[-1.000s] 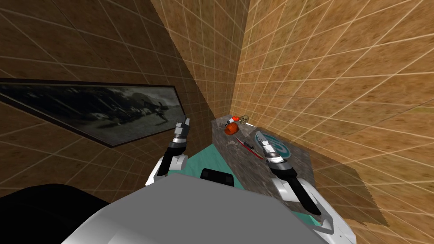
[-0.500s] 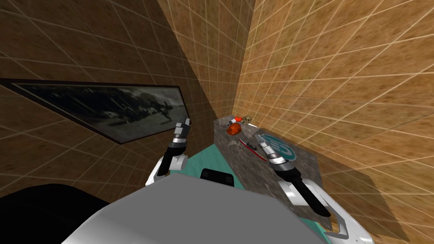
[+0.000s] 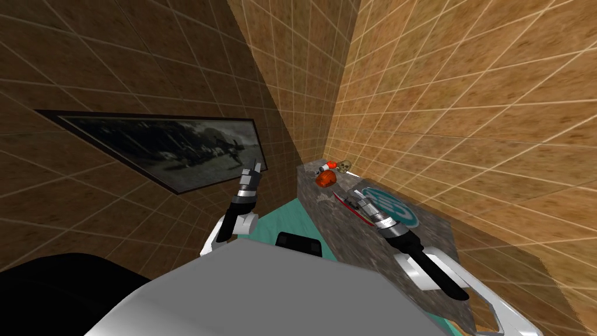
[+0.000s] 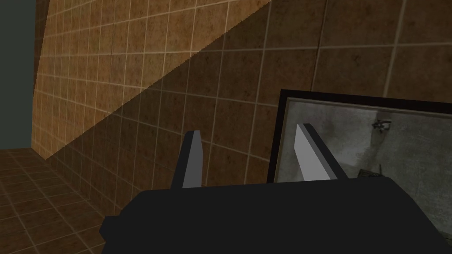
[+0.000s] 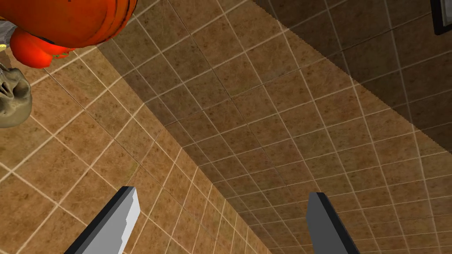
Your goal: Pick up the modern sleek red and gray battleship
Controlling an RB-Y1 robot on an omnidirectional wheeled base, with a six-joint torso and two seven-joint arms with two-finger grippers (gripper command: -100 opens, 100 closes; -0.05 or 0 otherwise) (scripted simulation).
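The battleship (image 3: 340, 198) is a thin red and grey model lying on a mottled grey counter top (image 3: 326, 213) at my right. My right gripper (image 3: 355, 195) hangs right over its middle and hides part of the hull; whether it touches I cannot tell. In the right wrist view its fingers (image 5: 125, 214) stand wide open with only tiled wall between them. My left gripper (image 3: 252, 171) is raised at the left near a framed picture, open and empty, fingers (image 4: 193, 161) apart.
An orange round object (image 3: 326, 179), a small skull (image 3: 345, 166) and a small red and white item (image 3: 327, 166) sit at the counter's far end, close beyond the ship. A teal round emblem (image 3: 393, 208) lies right of it. Tiled walls close in behind.
The head view has swung, shifting the counter rightward in the picture. My right gripper has moved from beside the teal emblem to over the battleship. The left arm holds still.
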